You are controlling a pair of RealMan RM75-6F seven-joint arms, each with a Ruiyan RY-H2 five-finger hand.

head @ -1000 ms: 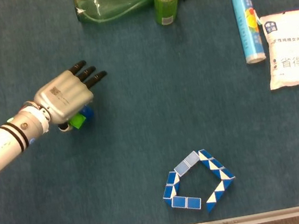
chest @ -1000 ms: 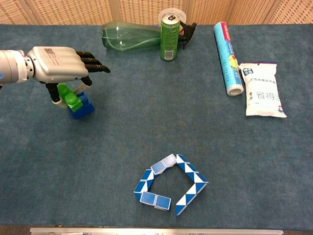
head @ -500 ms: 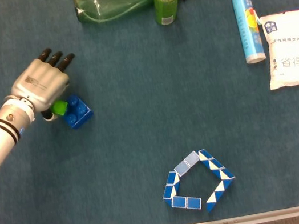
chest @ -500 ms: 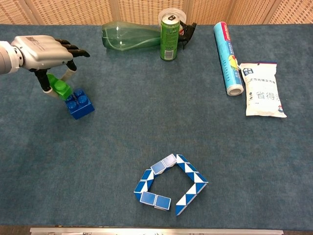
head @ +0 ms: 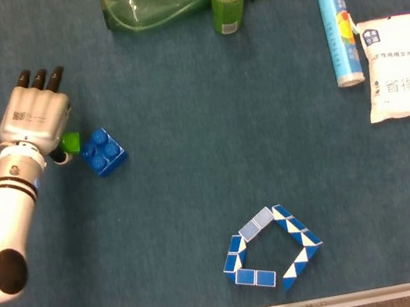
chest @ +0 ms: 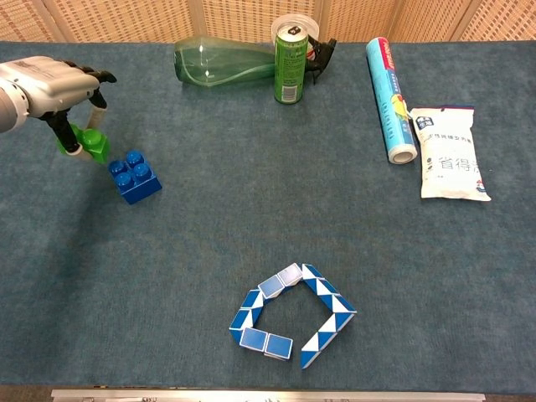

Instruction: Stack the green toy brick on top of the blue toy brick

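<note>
Head view. My left hand (head: 34,120) sits just left of the blue toy brick (head: 104,151), back of the hand up, fingers pointing away from me. The green toy brick (head: 70,143) peeks out from under the thumb side, close beside the blue brick's left edge but not on it. I can't read the grip from here; the hand covers most of it. The blue brick lies flat on the table (head: 191,164), studs up, well apart from the green can (head: 226,0) behind it to the right.

Chest view. Clearer. The left hand (chest: 54,84) pinches the green toy brick (chest: 92,146) between thumb and a fingertip, other fingers loosely extended. The green brick hangs up and to the left of the blue toy brick (chest: 135,176), apart from it. Stack not made yet. My right hand shows in neither view.

Handling judgement: small hard plastic piece, light, rigid, smooth-sided, so likely to twist in a light pinch. I'd hold it by two opposite side walls, leaving the underside free, and keep it level so the sockets meet the blue brick's studs. The blue brick is light too; an off-centre press could tip or slide it.
</note>
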